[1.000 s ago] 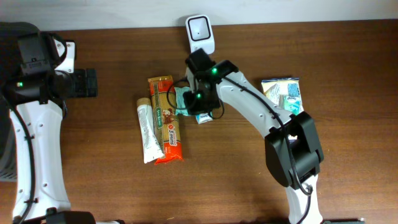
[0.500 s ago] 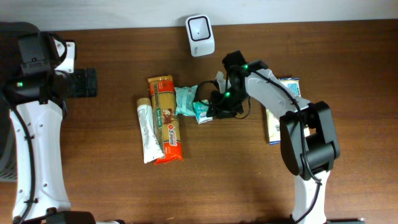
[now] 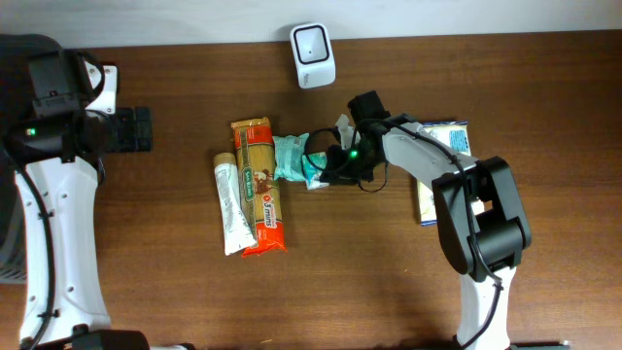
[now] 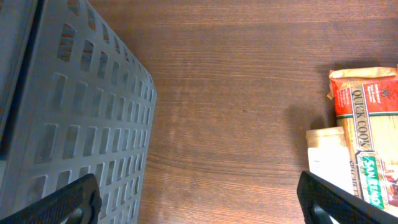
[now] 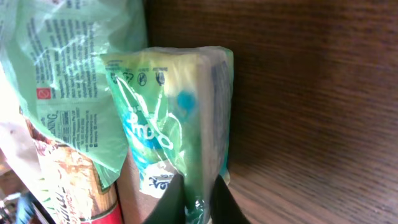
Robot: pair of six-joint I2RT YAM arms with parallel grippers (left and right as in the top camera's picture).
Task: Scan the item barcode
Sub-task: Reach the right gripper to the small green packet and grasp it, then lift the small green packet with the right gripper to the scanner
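Observation:
A small green-and-white packet [image 3: 314, 173] lies on the table beside a crumpled green bag [image 3: 290, 156]. My right gripper [image 3: 334, 167] is shut on the packet's right end. In the right wrist view its black fingertips [image 5: 177, 196] pinch the edge of the packet [image 5: 177, 118] wrapper. No barcode shows on it. The white scanner [image 3: 313, 43] stands at the table's far edge, apart from the packet. My left gripper [image 3: 133, 129] hovers open at the far left, and the left wrist view shows bare wood, the grey slotted basket, the pasta pack and the white tube.
An orange pasta pack [image 3: 260, 185] and a white tube [image 3: 229, 209] lie left of the green bag. A white-and-blue bag lies under my right arm at the right. A grey slotted basket [image 4: 62, 112] stands close to my left gripper.
My right arm swung its elbow to the right, its gripper opened briefly, then closed on the packet's wrapper edge. The packet shifted slightly on the table. The left arm stayed still.

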